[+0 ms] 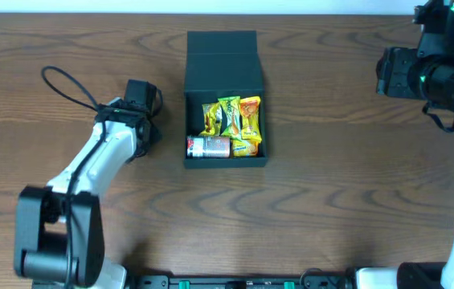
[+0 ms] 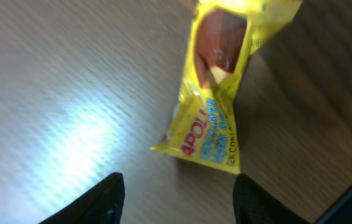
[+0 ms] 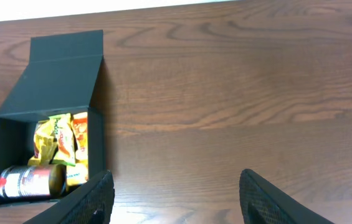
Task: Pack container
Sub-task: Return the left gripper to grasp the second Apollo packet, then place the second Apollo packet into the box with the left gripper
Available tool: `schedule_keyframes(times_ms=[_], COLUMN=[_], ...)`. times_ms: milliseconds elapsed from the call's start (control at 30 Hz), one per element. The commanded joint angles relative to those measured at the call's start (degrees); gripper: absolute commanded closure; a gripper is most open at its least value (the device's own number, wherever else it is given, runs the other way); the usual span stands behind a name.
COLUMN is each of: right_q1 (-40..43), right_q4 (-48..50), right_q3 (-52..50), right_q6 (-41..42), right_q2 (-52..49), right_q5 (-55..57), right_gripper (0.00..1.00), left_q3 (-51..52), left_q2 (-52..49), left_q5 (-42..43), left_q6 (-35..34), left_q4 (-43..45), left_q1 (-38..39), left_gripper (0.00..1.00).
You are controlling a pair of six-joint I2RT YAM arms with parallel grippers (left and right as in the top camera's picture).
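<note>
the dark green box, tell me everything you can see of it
The container is a dark teal-green square box, matte, unmarked, rigid-looking. It sits open, its hinged lid folded back onto the wooden table. Inside lie yellow, green and orange snack packets and a small can on its side.

White-and-black left arm [image 1: 98,160], looped black cable [image 1: 64,87], black-and-white right arm [image 1: 443,68], black left tool [image 2: 179,190]

Dark teal-green square container [image 1: 222,60], matte and unmarked, sits upright mid-table [image 1: 339,201], nearer the table's far edge. Hinged lid flap open, laid back flat. Inside partly filled.
</note>
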State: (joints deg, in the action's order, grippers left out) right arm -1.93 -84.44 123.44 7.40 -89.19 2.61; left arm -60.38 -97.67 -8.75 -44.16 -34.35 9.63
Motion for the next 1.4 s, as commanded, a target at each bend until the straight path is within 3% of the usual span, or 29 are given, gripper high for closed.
schedule_keyframes(times_ms=[0,300,533,767,967,1200,1367], right_q1=[0.48,0.48,0.48,0.48,0.48,0.48,0.52], right_q4=[-0.09,-0.07,0.0,0.04,0.37,0.87,0.94], right_q3=[0.42,0.42,0.42,0.42,0.42,0.28,0.28], right_q6=[-0.63,-0.63,-0.63,-0.63,-0.61,-0.63,-0.59], right_q2=[0.04,0.04,0.04,0.02,0.02,0.02,0.02], right_q5=[0.63,0.66,0.66,0.63,0.63,0.68,4.94], right_gripper=[0.35,0.34,0.34,0.34,0.33,0.33,0.32], left_q3=[0.5,0.5,0.5,0.48,0.48,-1.22,-5.86], left_q2=[-2.01,-4.0,-6.86,-7.21,-7.21,-6.29,0.85], left_q5=[2.38,0.22,0.17,0.26,0.28,2.93,2.38], left_q6=[-1.22,2.32,2.4,2.47,5.11,11.41,16.87], left_q4=[0.92,8.26,9.53,10.45,10.84,10.14,7.58], left_q1=[-0.28,-0.83,-1.95,-3.41,-3.41,-3.08,-0.57], left_gripper=[0.43,0.37,0.4,0.59,0.94,0.94,0.94])
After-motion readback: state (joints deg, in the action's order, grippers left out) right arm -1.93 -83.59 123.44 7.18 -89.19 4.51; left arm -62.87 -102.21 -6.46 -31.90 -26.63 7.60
